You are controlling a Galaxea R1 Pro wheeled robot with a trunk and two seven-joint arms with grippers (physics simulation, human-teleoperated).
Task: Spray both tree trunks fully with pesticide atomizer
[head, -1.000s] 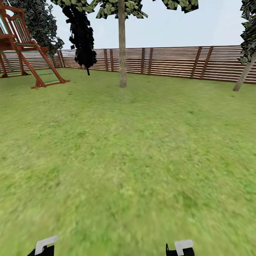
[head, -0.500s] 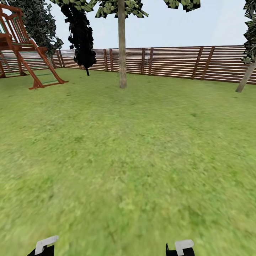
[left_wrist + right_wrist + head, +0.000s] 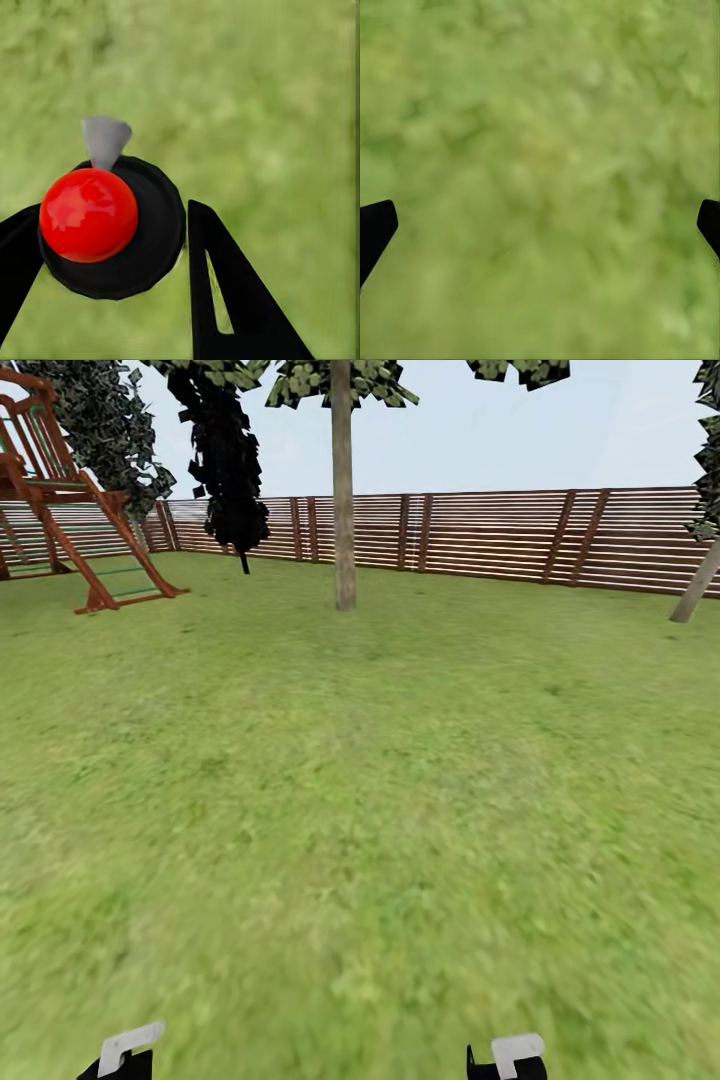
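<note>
Pesticide atomizer (image 3: 112,229): held in the left gripper (image 3: 112,262), whose two black fingers (image 3: 225,292) sit clamped on either side of its round black body. Red dome cap on top; grey cone nozzle (image 3: 105,141) projecting from one side. Carried over grass, clear of the ground.

Right gripper (image 3: 540,225): fingers spread wide apart, nothing between them; only blurred lawn beneath.

Floor (image 3: 360,810): blotchy green grass across the garden; no white pesticide specks visible on it.

Tree trunk, centre (image 3: 343,490): upright grey-brown column, well ahead of the robot, foliage at the top edge. Bark appears unsprayed, though too far to be sure.

Tree trunk, right (image 3: 695,585): leaning, at the head view's edge, near the fence.

Fence (image 3: 500,535): brown horizontal slats closing the far side.

Climbing frame (image 3: 60,490): red-brown wood, far left. Slim dark-leaved tree (image 3: 228,460) beside it, not a target.

Risks, as judged:
- Nozzle heading relative to the trunk is unclear; a wrong wrist angle would waste spray on grass.
- Spraying from this range would likely fall short.
- Grip sits on a rounded body; a jolt while driving could rotate or drop it.
- Driving too close could strike the trunk.

Markings: no brand, label or writing readable anywhere.
</note>
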